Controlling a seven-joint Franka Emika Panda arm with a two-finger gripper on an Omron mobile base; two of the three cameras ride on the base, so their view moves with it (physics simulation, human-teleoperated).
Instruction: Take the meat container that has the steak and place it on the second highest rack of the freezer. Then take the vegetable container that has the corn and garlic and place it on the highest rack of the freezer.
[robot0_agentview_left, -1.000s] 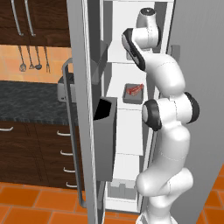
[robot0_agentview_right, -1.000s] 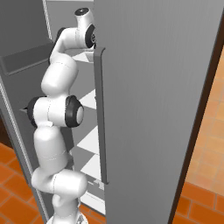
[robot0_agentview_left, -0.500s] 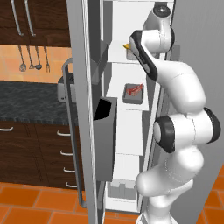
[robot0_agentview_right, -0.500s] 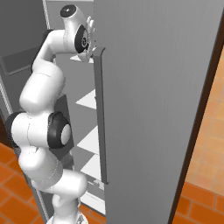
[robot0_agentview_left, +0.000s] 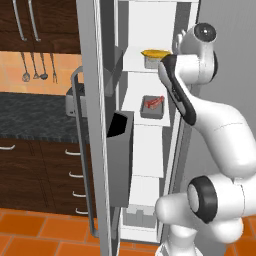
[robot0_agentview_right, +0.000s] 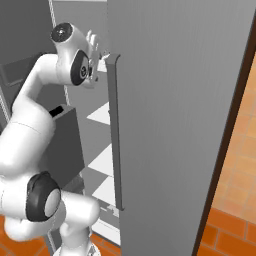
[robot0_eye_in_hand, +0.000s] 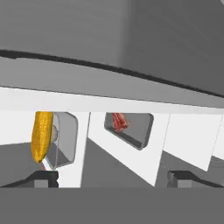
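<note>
Freezer (robot0_agentview_left: 150, 150) stands with its door swung out to the left, white shelves exposed.

Corn (robot0_agentview_left: 155, 52) lies in its grey tray (robot0_agentview_left: 152, 62) on the highest rack (robot0_agentview_left: 135, 65). In the hand view the same corn (robot0_eye_in_hand: 41, 135) appears as a yellow cob resting across the tray (robot0_eye_in_hand: 65, 140), with a small pale piece just beside it, too small to identify.

Steak (robot0_agentview_left: 154, 103) lies in a second grey tray (robot0_agentview_left: 152, 111) on the second highest rack (robot0_agentview_left: 145, 120), directly below the corn tray. Hand view shows the steak (robot0_eye_in_hand: 118, 121) as a red slab with pale streaks, inside its tray (robot0_eye_in_hand: 131, 129).

Pincer (robot0_eye_in_hand: 111, 177): the two dark tips stand wide apart at the bottom of the hand view, nothing between them. It is clear of both trays, facing the shelves from outside.

Arm's white upper links (robot0_agentview_left: 195, 60) sit at the right edge of the freezer opening, level with the top two racks.

Left of the door: dark wooden cabinets (robot0_agentview_left: 30, 170), a dark speckled table top (robot0_agentview_left: 30, 112), utensils hanging (robot0_agentview_left: 35, 70) on an orange wall. Floor is orange tile (robot0_agentview_right: 230, 220).
</note>
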